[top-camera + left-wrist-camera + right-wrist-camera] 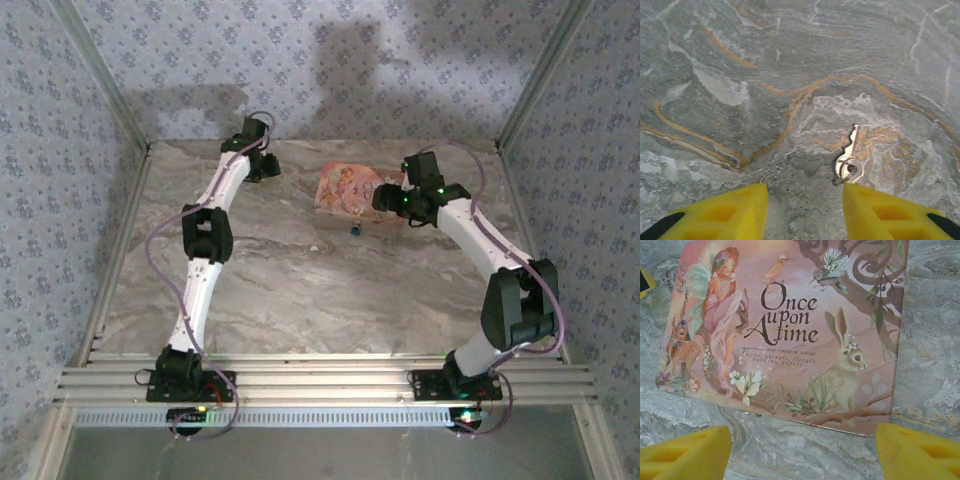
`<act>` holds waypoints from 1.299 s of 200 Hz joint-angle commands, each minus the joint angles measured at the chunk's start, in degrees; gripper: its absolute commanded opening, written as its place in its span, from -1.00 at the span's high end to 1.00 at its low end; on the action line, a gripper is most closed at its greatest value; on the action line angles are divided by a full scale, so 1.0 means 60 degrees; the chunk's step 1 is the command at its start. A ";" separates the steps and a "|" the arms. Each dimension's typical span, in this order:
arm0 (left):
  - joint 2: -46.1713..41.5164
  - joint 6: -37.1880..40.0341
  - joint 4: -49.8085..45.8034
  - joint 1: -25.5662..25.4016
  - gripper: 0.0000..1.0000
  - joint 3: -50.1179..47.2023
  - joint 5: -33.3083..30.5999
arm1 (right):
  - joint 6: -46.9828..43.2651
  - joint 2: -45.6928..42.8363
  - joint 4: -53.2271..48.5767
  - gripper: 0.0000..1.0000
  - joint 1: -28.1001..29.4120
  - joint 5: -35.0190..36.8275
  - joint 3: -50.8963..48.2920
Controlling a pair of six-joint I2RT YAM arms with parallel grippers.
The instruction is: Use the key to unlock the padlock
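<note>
Right arm [480, 240]: rises from its base at the near edge, elbow bent high on the right, forearm reaching left and away over the tabletop [300, 290].
Left arm [205, 240]: stretched almost straight from the near edge to the far left, wrist turned down at the back.
Padlock [356, 229]: a tiny blue speck hanging on the box's near side, apart from both claws.
Right claw [802, 430]: yellow pads spread wide, gripping nothing – poised at the box's near edge.
Box [790, 340]: flat, pink, lying on the tabletop, with a fairy, fawn, birds and rabbit.
Writing: "Once upon A time"; below it smaller lines, partly legible – "fairies, animals, florals, patterns, papers".
Left claw [805, 187]: pads apart, nothing between them, pointing down at the marble.
Key [847, 160]: silver, flat on the tabletop, its ring just ahead of one pad's tip.
</note>
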 commanded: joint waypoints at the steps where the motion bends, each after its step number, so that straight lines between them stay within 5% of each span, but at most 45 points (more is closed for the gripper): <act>1: 0.0137 0.0225 0.0352 -0.0021 0.17 0.0292 0.0467 | -0.0027 0.0121 0.0141 -0.54 0.0066 0.0209 -0.0024; 91: 0.0703 0.0254 0.0890 -0.0008 0.30 0.0503 0.1003 | -0.0042 0.0172 0.0138 -0.54 0.0097 0.0286 -0.0001; 199: 0.0579 0.0821 0.0091 0.0047 0.81 0.0471 0.1518 | 0.0094 -0.0099 0.0104 -0.54 0.0187 0.0328 -0.0112; 218: 0.0317 0.1067 -0.0084 0.0038 1.00 0.0132 0.1650 | 0.0141 -0.0267 0.0106 -0.54 0.0254 0.0324 -0.0208; 260: -0.1129 0.2008 -0.0025 -0.0075 1.00 -0.1988 0.1769 | 0.0276 -0.0880 0.0080 -0.54 0.0403 0.0363 -0.0550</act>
